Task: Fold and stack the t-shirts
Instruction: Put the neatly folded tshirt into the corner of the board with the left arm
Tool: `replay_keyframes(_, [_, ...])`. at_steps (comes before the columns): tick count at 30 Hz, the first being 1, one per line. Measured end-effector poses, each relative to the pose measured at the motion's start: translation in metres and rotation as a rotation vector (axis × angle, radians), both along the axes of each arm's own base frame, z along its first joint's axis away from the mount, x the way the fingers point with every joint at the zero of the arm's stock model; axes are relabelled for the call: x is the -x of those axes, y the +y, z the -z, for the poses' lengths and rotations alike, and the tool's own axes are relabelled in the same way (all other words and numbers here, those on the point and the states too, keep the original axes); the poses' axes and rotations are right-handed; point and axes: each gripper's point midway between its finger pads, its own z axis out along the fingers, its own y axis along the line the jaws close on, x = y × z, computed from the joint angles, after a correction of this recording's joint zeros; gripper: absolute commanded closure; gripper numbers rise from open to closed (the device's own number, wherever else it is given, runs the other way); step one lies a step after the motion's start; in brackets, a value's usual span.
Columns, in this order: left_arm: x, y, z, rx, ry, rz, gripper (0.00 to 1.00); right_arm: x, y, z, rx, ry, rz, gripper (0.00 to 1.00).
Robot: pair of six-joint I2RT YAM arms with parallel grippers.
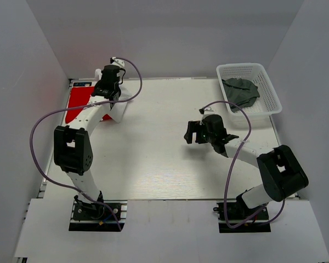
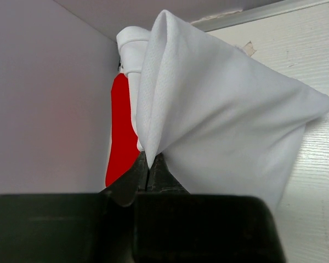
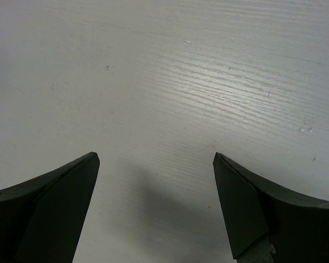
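White t-shirt [image 2: 219, 126] bunched, lifted, pinched at a fold by left hand [image 2: 148, 165]. Red t-shirt [image 1: 77, 102] lies behind it, far-left worktop [image 1: 164, 159] corner. Dark grey-green t-shirt [image 1: 241, 91] crumpled inside white basket [image 1: 269, 91], far right.

white t-shirt [image 2: 219, 120], red t-shirt [image 2: 122, 137], grey-green t-shirt [image 1: 241, 91], white lattice basket [image 1: 270, 94]

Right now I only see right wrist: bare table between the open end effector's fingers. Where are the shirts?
Observer: The dark grey-green t-shirt lies in the white basket, far right corner.
Operator: Left arm?
Observer: The left end effector is shut on a fold of the white t-shirt.
Operator: The red one?
Observer: The red t-shirt lies at the far left, against the wall, partly under that arm.
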Motion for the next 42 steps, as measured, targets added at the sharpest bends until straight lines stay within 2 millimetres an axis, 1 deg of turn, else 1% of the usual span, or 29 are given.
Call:
replay_keyframes(4, [0.002, 0.003, -0.012, -0.02, -0.011, 0.009, 1.0, 0.002, 0.003, 0.001, -0.008, 0.008, -0.014, 0.1])
replay_keyframes(9, [0.001, 0.012, -0.014, -0.026, -0.016, 0.003, 1.0, 0.003, 0.005, 0.008, -0.007, 0.031, -0.028, 0.1])
replay_keyframes(12, [-0.001, 0.026, -0.017, -0.025, -0.03, -0.028, 1.0, 0.002, 0.007, 0.011, -0.008, 0.041, -0.034, 0.1])
replay_keyframes(16, [-0.005, 0.053, -0.018, -0.02, -0.043, -0.091, 1.0, -0.001, 0.011, 0.017, -0.006, 0.057, -0.04, 0.1])
replay_keyframes(19, [-0.006, 0.074, -0.014, -0.012, -0.047, -0.135, 1.0, -0.005, 0.014, 0.02, -0.003, 0.069, -0.045, 0.1])
replay_keyframes(21, [-0.008, 0.086, -0.012, -0.004, -0.06, -0.158, 1.0, -0.007, 0.016, 0.02, -0.005, 0.073, -0.05, 0.1])
replay_keyframes(24, [-0.012, 0.099, -0.004, 0.008, -0.074, -0.168, 1.0, -0.01, 0.019, 0.022, -0.001, 0.084, -0.055, 0.1])
replay_keyframes(26, [-0.018, 0.106, 0.008, 0.012, -0.069, -0.182, 1.0, -0.012, 0.02, 0.023, 0.003, 0.09, -0.056, 0.1])
replay_keyframes(27, [-0.02, 0.11, 0.017, 0.014, -0.058, -0.193, 1.0, -0.013, 0.02, 0.023, 0.005, 0.092, -0.056, 0.1])
replay_keyframes(28, [-0.022, 0.114, 0.026, 0.012, -0.042, -0.204, 0.78, -0.014, 0.021, 0.022, 0.005, 0.093, -0.056, 0.1])
replay_keyframes(29, [-0.023, 0.117, 0.036, 0.007, -0.024, -0.215, 0.48, -0.015, 0.021, 0.022, 0.006, 0.094, -0.055, 0.1])
replay_keyframes(30, [-0.024, 0.121, 0.047, -0.004, -0.003, -0.238, 0.31, -0.016, 0.022, 0.021, 0.006, 0.092, -0.055, 0.1])
replay_keyframes(31, [-0.024, 0.125, 0.058, -0.011, 0.017, -0.263, 0.23, -0.017, 0.022, 0.019, 0.005, 0.091, -0.054, 0.1])
replay_keyframes(32, [-0.023, 0.13, 0.067, -0.017, 0.032, -0.294, 0.11, -0.018, 0.022, 0.018, 0.006, 0.089, -0.052, 0.1])
replay_keyframes(34, [-0.019, 0.139, 0.081, -0.022, 0.057, -0.351, 0.11, -0.021, 0.023, 0.016, 0.006, 0.083, -0.049, 0.1])
replay_keyframes(36, [-0.016, 0.145, 0.084, -0.015, 0.065, -0.39, 0.05, -0.023, 0.023, 0.014, 0.007, 0.08, -0.046, 0.1])
replay_keyframes(38, [-0.013, 0.15, 0.08, 0.0, 0.056, -0.431, 0.01, -0.024, 0.023, 0.012, 0.007, 0.079, -0.045, 0.1])
replay_keyframes(40, [-0.013, 0.152, 0.07, 0.028, 0.022, -0.46, 0.01, -0.024, 0.023, 0.012, 0.007, 0.079, -0.045, 0.1])
replay_keyframes(42, [-0.008, 0.15, 0.062, 0.084, 0.001, -0.479, 0.01, -0.024, 0.023, 0.011, 0.005, 0.078, -0.044, 0.1])
